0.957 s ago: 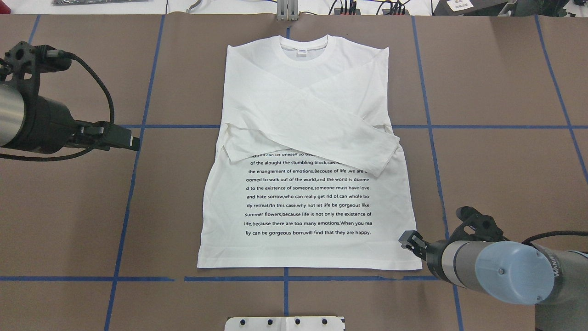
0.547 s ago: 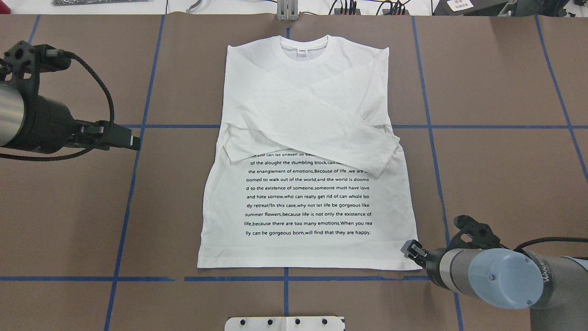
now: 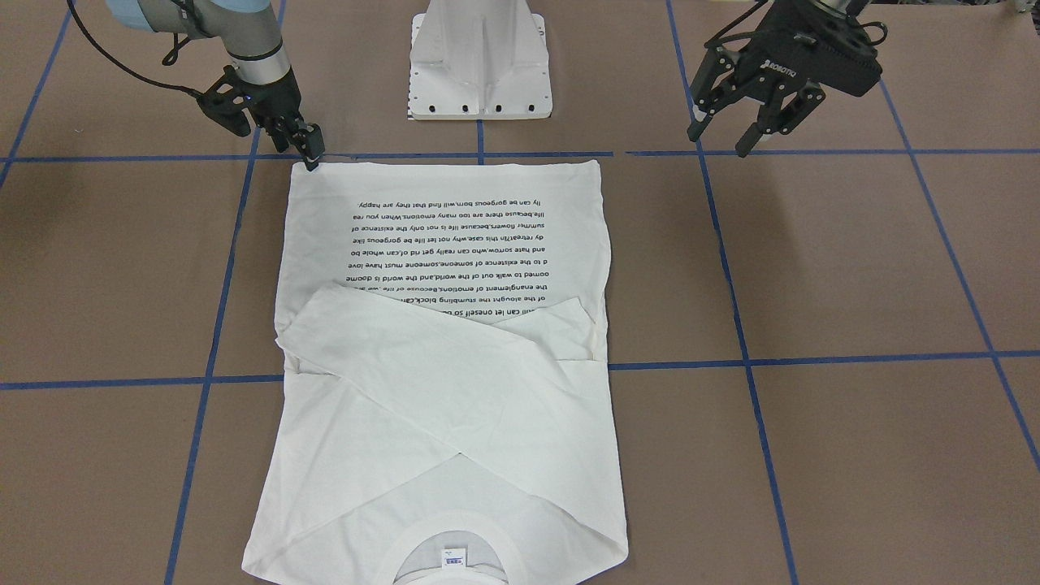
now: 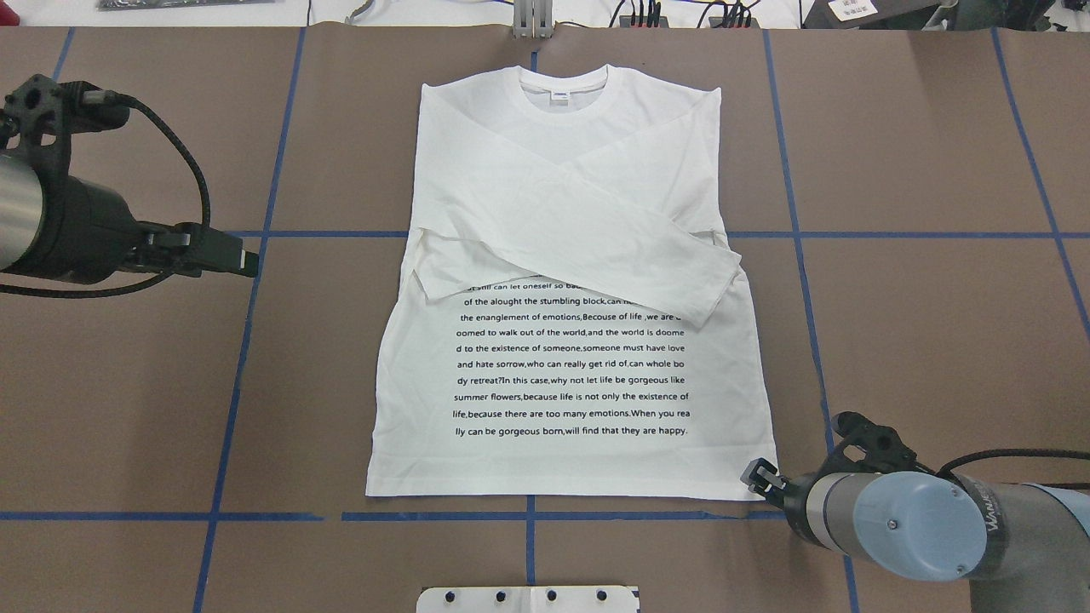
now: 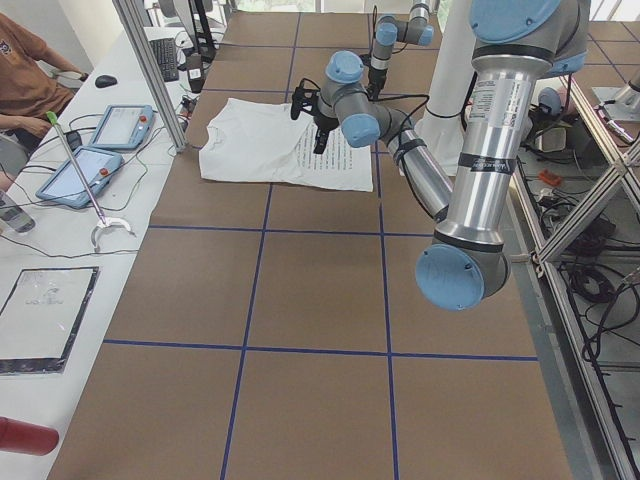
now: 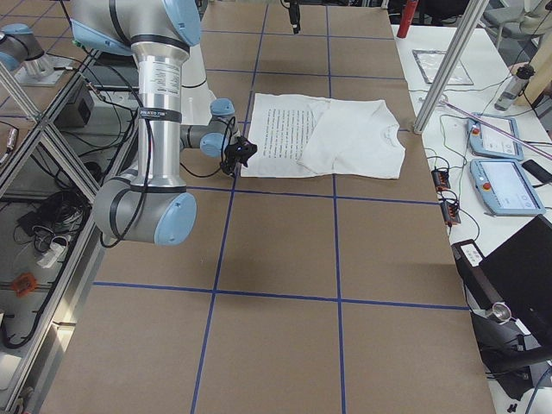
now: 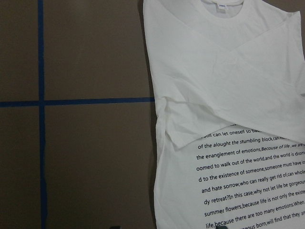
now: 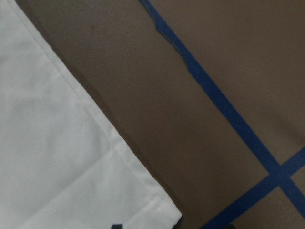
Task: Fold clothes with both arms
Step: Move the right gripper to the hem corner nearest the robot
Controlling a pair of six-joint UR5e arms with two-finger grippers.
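Observation:
The white long-sleeved shirt (image 4: 562, 255) lies flat on the brown table, collar (image 4: 562, 85) at the far end, both sleeves crossed over the chest, black text block (image 4: 570, 366) facing up. It also shows in the front view (image 3: 455, 390) and the left wrist view (image 7: 224, 95). My right gripper (image 4: 758, 474) is low at the shirt's near right hem corner (image 8: 162, 210). Its fingertips stand apart on either side of that corner, open; it also shows in the front view (image 3: 310, 156). My left gripper (image 3: 725, 140) is open and empty, above the table well left of the shirt (image 4: 247, 262).
Blue tape lines (image 4: 255, 234) grid the brown table. The white pedestal base (image 3: 479, 57) stands at the table's near edge, in line with the hem. A side table with tablets (image 5: 100, 150) and a seated person (image 5: 25, 70) lie beyond the far edge.
My right gripper has moved toward the near edge and down, from beside the hem to the shirt's right hem corner. The left arm and the shirt have not moved.

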